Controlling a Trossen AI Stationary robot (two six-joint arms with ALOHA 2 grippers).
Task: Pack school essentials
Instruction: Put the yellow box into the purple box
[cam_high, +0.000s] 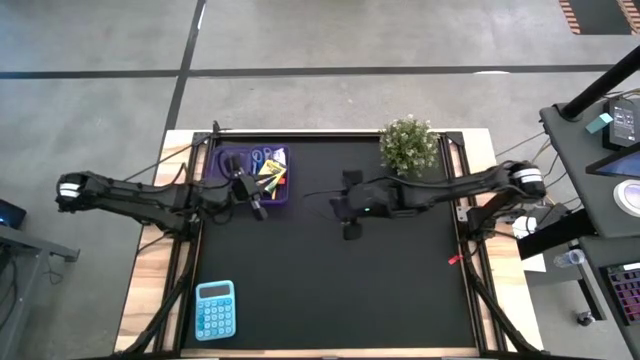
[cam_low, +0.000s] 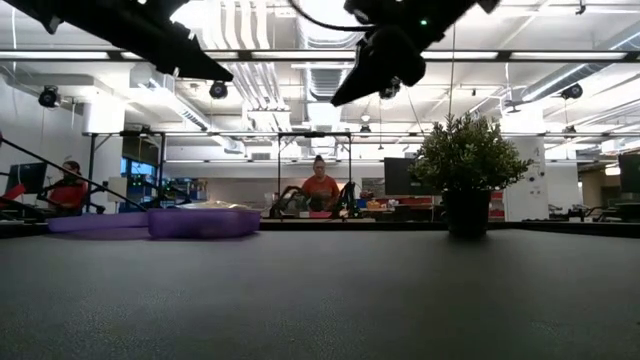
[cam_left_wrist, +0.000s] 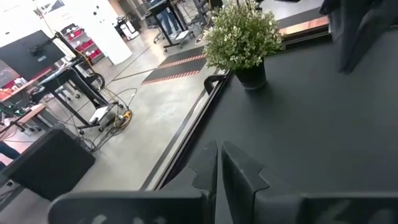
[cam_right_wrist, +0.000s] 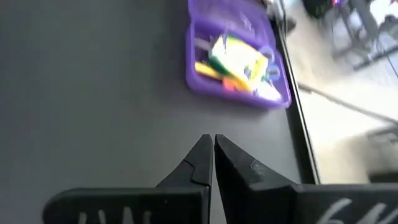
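The translucent purple case (cam_high: 255, 172) lies open at the black mat's far left, also seen as the case (cam_right_wrist: 239, 62) in the right wrist view and the case (cam_low: 200, 221) in the low view. In it lie the yellow-green crayon box (cam_right_wrist: 239, 59), blue-handled scissors (cam_right_wrist: 272, 67), a yellow pen (cam_right_wrist: 208, 70) and a white packet (cam_right_wrist: 268, 93). My left gripper (cam_high: 258, 203) hovers shut over the case's near edge, shown in its wrist view as the left gripper (cam_left_wrist: 217, 168). My right gripper (cam_high: 340, 210) hangs shut above the mat's middle, right of the case, and appears as the right gripper (cam_right_wrist: 213, 155) in its own view.
A small green potted plant (cam_high: 408, 145) stands at the mat's far edge, right of centre. A blue calculator (cam_high: 215, 308) lies on the black mat at the near left. A small red item (cam_high: 455, 260) lies at the mat's right edge. People sit in the room beyond.
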